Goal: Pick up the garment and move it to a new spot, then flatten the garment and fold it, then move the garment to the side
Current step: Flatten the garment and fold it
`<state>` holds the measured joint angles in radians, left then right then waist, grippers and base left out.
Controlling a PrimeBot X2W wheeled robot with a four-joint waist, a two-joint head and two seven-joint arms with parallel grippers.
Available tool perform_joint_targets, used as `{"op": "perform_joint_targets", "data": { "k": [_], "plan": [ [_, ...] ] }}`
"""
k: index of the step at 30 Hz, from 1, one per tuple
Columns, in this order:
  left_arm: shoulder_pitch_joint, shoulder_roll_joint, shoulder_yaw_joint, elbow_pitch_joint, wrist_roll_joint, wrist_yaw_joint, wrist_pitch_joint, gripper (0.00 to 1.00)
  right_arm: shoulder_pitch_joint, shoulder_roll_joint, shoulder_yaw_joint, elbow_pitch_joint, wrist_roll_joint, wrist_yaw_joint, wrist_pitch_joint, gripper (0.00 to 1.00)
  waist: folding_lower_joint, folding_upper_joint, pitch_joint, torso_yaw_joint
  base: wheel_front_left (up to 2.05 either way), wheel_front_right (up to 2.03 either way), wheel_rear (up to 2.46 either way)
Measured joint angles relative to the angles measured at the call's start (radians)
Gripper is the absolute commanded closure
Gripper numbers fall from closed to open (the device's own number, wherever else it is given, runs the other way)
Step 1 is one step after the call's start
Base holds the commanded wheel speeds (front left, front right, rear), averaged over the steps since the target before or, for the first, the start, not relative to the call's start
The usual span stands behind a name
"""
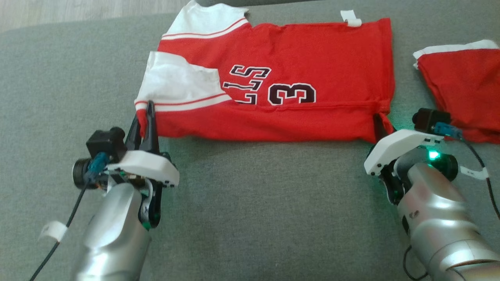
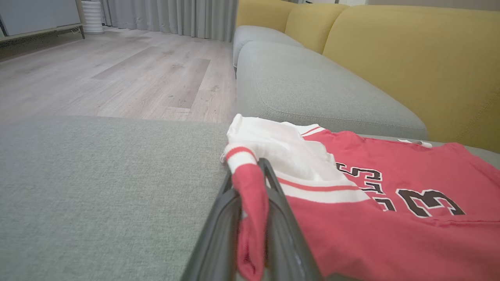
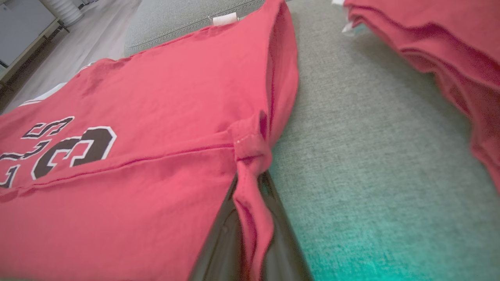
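A red jersey (image 1: 297, 58) with white sleeves and a black number lies spread on the grey couch cushion (image 1: 254, 203), its near edge folded over. My left gripper (image 1: 145, 113) is shut on the garment's near left corner by the white sleeve; the left wrist view has red cloth (image 2: 252, 207) pinched between its two dark fingers. At the near right corner my right gripper (image 1: 379, 121) is shut on the hem, and the right wrist view has that bunched hem (image 3: 250, 156) squeezed between its fingers. The jersey (image 3: 136, 117) stretches flat between both grippers.
A second red garment with white trim (image 1: 465, 82) lies folded at the right, close to my right arm. Yellow backrest cushions (image 2: 410, 58) rise behind the couch seat. Wooden floor (image 2: 117, 70) lies beyond the cushion's far edge.
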<state>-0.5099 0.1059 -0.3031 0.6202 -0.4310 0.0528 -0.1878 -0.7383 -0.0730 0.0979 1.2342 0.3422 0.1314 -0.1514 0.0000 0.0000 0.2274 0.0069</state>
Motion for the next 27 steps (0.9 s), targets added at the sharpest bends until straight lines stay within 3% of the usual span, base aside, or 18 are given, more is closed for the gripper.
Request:
{"op": "perform_joint_targets", "data": {
  "k": [8,15,22,27],
  "plan": [
    [0.067,0.013,-0.012,0.022,-0.012,-0.001,0.021,1.0,0.011,0.004,0.013,0.049,-0.09,0.0,-0.035,1.0,0.0,0.0,-0.056,-0.011,0.0,0.0,0.0],
    [0.169,0.018,-0.032,0.027,-0.02,-0.006,0.036,1.0,0.069,0.006,0.028,0.054,-0.101,0.0,-0.033,1.0,-0.0002,0.0,-0.133,-0.02,0.0,0.0,0.0],
    [0.302,0.019,-0.054,-0.017,-0.038,-0.008,0.065,1.0,0.172,0.005,0.098,-0.009,-0.01,0.0,0.078,1.0,-0.0003,0.0,-0.223,-0.03,0.0,0.0,0.0],
    [0.389,0.025,-0.068,-0.087,-0.054,0.001,0.104,1.0,0.255,-0.035,0.148,-0.106,0.058,0.0,0.177,1.0,-0.0003,0.0,-0.269,-0.037,0.0,0.0,0.0]
  ]
}}
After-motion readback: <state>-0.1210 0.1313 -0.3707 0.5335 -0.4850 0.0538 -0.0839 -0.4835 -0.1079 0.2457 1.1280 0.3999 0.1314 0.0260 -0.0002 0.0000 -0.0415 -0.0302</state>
